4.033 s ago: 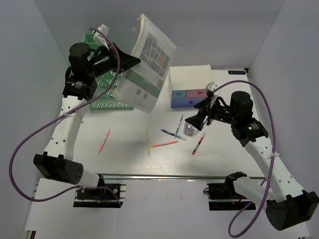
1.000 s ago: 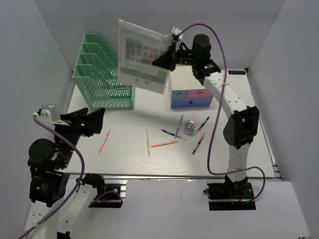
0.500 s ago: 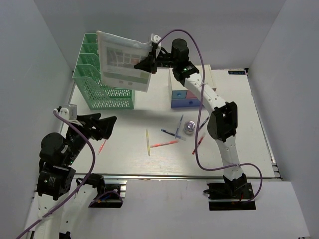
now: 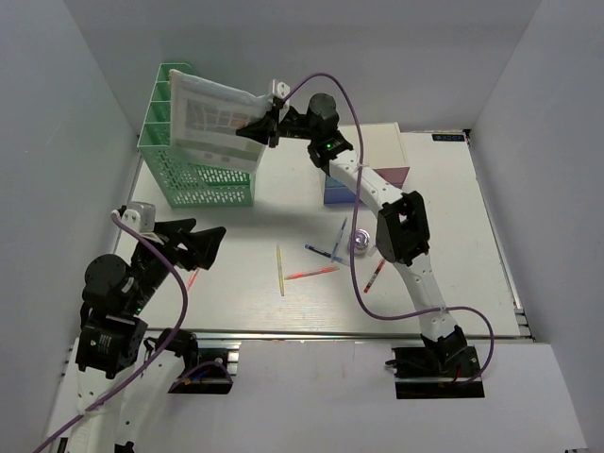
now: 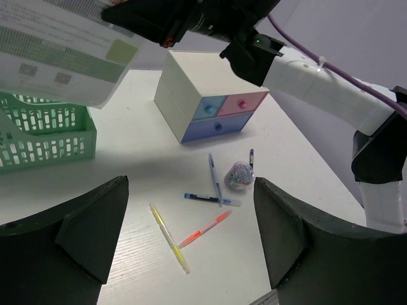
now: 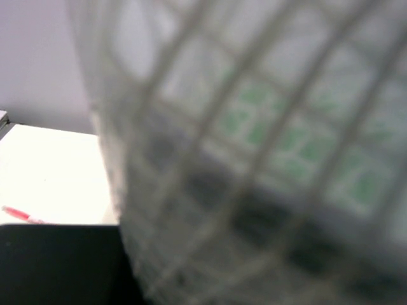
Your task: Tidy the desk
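On the white desk point(image 4: 453, 217) my right gripper point(image 4: 255, 131) reaches far back-left, shut on the edge of a printed document point(image 4: 212, 123) that hangs tilted over the green file rack point(image 4: 193, 165). The right wrist view is filled by the blurred document point(image 6: 254, 159). My left gripper point(image 4: 196, 243) hovers open and empty over the desk's left front. In the left wrist view its fingers point(image 5: 82, 235) frame a yellow pen point(image 5: 168, 236) and an orange pen point(image 5: 205, 229) to the right of it.
A white drawer box point(image 4: 377, 151) with pink and blue drawers stands at the back centre. Blue pens point(image 4: 328, 253), a red pen point(image 4: 376, 274) and a small round jar point(image 4: 360, 243) lie mid-desk. A pink pen point(image 4: 193, 276) lies under the left gripper. Grey walls enclose the desk.
The right arm has carried the document leftward from beside the drawer box to over the green rack. The left gripper has opened and moved toward the front.
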Controlling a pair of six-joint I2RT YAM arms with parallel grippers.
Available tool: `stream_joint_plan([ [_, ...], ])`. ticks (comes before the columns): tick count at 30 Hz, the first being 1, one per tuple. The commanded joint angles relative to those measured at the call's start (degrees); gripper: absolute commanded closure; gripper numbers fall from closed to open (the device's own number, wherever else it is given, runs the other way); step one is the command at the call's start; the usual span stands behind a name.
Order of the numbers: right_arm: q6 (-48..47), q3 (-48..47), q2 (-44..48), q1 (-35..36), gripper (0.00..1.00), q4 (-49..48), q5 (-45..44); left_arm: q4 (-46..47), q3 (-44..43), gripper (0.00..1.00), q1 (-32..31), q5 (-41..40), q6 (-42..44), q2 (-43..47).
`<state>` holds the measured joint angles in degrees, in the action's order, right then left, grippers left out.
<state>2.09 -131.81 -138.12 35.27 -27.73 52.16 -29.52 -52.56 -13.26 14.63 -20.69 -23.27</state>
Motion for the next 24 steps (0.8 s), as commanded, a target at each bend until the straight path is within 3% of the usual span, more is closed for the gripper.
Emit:
stream_joint_plan([
  [1,2.0,-3.6,-0.5,1.6,1.00,-12.7,-2.0,0.0,0.7,0.10,-0.1,1.1,1.0,1.1],
  [12,1.9,-0.2,-2.7,2.9,1.00,-19.0,-3.9,-1.0,2.8,0.09,-0.1,0.8,1.9,2.3],
  [24,0.6,3.6,-5.2,2.4,1.00,-18.2,-3.0,-1.3,3.6,0.09,-0.1,0.7,2.4,2.4],
])
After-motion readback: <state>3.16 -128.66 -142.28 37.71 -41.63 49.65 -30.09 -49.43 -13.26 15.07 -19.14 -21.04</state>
